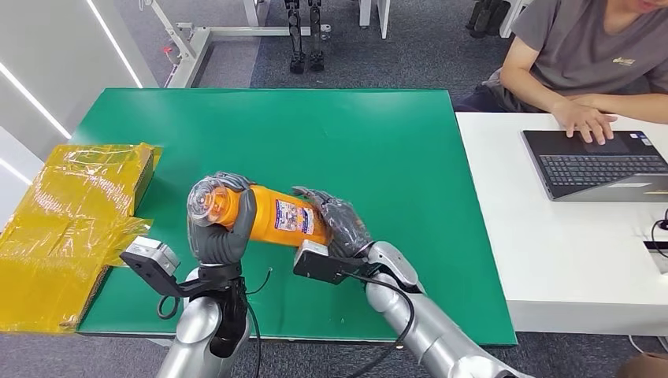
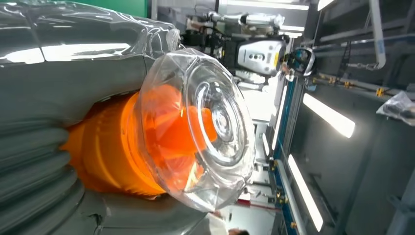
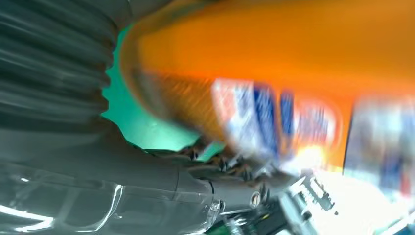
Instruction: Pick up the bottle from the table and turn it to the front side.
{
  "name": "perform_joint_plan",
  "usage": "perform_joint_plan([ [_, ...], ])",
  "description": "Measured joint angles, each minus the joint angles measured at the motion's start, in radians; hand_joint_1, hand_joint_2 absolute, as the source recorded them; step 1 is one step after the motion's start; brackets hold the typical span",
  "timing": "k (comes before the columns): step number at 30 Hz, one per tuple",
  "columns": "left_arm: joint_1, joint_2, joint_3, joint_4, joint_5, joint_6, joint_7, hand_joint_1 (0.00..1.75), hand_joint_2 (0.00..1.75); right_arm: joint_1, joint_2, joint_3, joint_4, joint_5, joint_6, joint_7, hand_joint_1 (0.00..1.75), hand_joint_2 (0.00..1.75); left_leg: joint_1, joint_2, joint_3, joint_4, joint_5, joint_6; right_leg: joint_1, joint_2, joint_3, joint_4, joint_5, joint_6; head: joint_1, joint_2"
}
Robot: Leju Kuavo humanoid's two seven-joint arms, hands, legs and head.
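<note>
You have the orange bottle (image 1: 272,214) lying sideways above the green table (image 1: 394,157), left hand (image 1: 219,236) gripping its clear-capped end, right hand (image 1: 340,224) grasping its base.

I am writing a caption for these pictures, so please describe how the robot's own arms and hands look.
Both arms are silver, rounded metal tubes. The left hand and right hand are dark grey with ribbed covers. A black bracket with a small grey box sits at each wrist, and thin black cables run along both arms.
</note>
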Motion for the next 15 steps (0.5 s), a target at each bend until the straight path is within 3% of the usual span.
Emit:
perform_joint_plan([
  [6,0.004,0.000,0.000,-0.004,-0.005,0.014,0.000,1.75,1.75,0.124,0.000,-0.035,-0.180,-0.103,-0.069,-0.021,0.00,1.75,0.000,0.000,0.000,0.000,0.000,0.000,0.000,0.000,0.000,0.000,0.000,0.000,0.000,0.000],
  [11,0.016,0.000,0.001,-0.005,-0.004,0.011,0.000,1.75,1.75,0.231,0.000,-0.075,-0.376,-0.368,-0.014,-0.157,0.00,1.75,0.000,0.000,-0.001,0.000,0.000,0.000,0.000,0.000,-0.001,0.000,-0.001,0.000,0.000,0.000],
  [15,0.016,0.000,0.010,-0.008,0.001,0.004,0.000,1.75,1.75,0.303,-0.004,-0.094,-0.532,-0.394,-0.066,-0.186,0.00,1.75,0.000,0.000,0.000,0.000,0.000,0.000,0.000,0.000,-0.001,0.000,-0.001,0.000,0.000,0.000],
])
